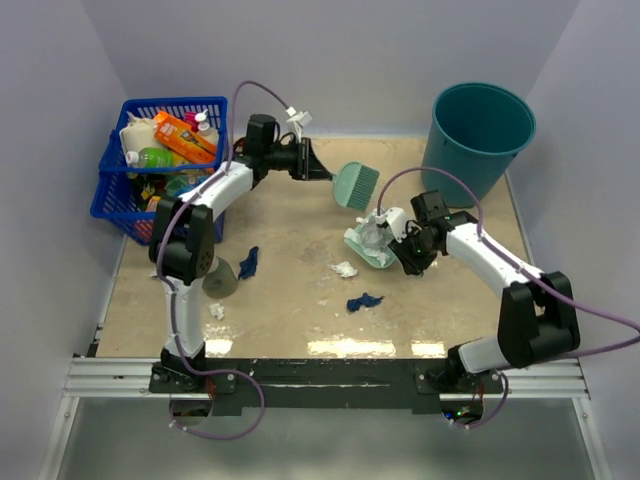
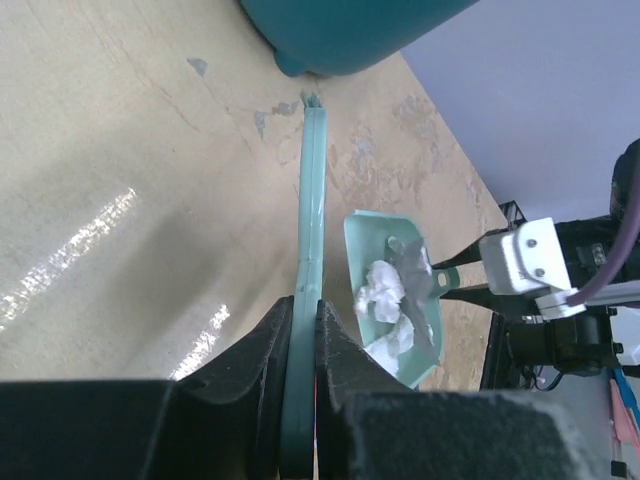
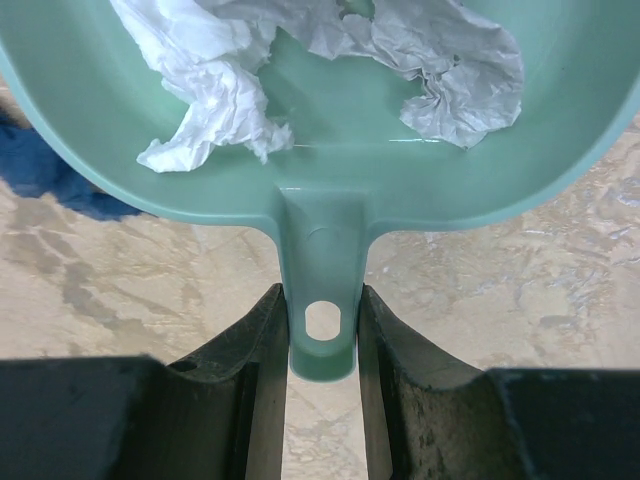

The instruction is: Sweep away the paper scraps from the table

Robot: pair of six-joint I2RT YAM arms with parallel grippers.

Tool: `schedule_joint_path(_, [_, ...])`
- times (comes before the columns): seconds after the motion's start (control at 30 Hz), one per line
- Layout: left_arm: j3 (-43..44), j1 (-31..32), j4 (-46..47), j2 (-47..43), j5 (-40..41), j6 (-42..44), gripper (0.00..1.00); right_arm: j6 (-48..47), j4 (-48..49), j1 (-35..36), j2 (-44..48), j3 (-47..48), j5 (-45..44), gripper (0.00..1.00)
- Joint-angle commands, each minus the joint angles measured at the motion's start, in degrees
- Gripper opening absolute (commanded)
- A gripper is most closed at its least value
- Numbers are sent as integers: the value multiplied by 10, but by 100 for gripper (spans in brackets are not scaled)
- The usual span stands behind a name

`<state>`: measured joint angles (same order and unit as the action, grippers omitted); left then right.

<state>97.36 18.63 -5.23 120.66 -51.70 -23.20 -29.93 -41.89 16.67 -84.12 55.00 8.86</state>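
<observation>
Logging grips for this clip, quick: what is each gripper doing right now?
Left gripper: closed on the teal brush, by its handle.
Right gripper: closed on the dustpan, by its handle.

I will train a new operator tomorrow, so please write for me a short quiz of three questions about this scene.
1. True or false: the dustpan in the right end effector holds no paper scraps.
2. What does the left end effector grip? A) a brush B) a sponge C) a cloth
3. In the top view, how many dark blue scraps lie on the table?
Key: 1 false; 2 A; 3 two.
</observation>
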Motion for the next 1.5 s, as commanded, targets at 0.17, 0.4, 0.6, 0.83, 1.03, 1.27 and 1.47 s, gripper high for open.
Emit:
schedule_joint_path(0.17, [22, -55, 143, -70, -39, -74, 0, 8, 58, 1, 91, -26, 53, 0])
schedule_joint_path(0.4, [38, -65, -64, -105, 106, 132, 0, 24, 8, 0, 85, 51, 71, 0])
schedule_joint_path(0.6, [33, -65, -107, -131, 135, 221, 0, 56, -70, 0, 90, 153, 61, 0])
schedule_joint_path(0.83, [27, -65, -136, -138, 132, 217, 0, 73, -134, 0, 61, 271, 20, 0])
schedule_joint_path(1.03, [-85, -59, -73, -192, 163, 185, 0, 89, -148, 0, 55, 290, 23, 0])
schedule_joint_path(1.27, [-97, -29, -145, -212, 188, 309, 0, 185, -99, -15, 9, 410, 0, 0])
schedule_joint_path(1.47, [-107, -3, -170, -227, 200, 354, 0, 265, -79, -58, -79, 551, -1, 0])
